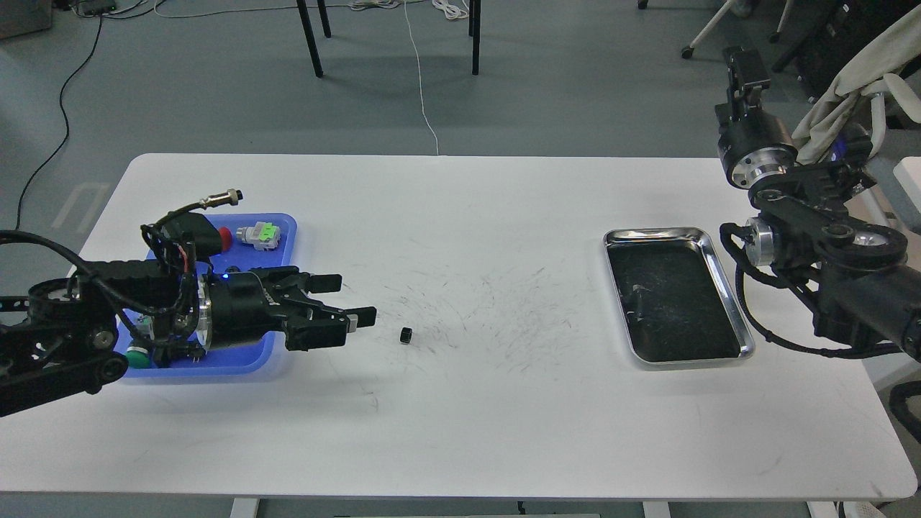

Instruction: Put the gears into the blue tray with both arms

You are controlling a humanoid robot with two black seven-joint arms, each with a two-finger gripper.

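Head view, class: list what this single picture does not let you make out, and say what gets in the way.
- Blue tray: the left arm covers most of its inside, so a second gear cannot be ruled in or out.
- Gear on the table: too small to show teeth or its hole.
- Right gripper: small and dark, so open or shut is unclear.

Black gear (406, 334), blue tray (286, 229), scuffed white table (460, 216), shiny steel tray (725, 288), dark inside.

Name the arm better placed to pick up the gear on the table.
Left. The left gripper hangs open just beside the gear; the right gripper is raised far off, past the steel tray.
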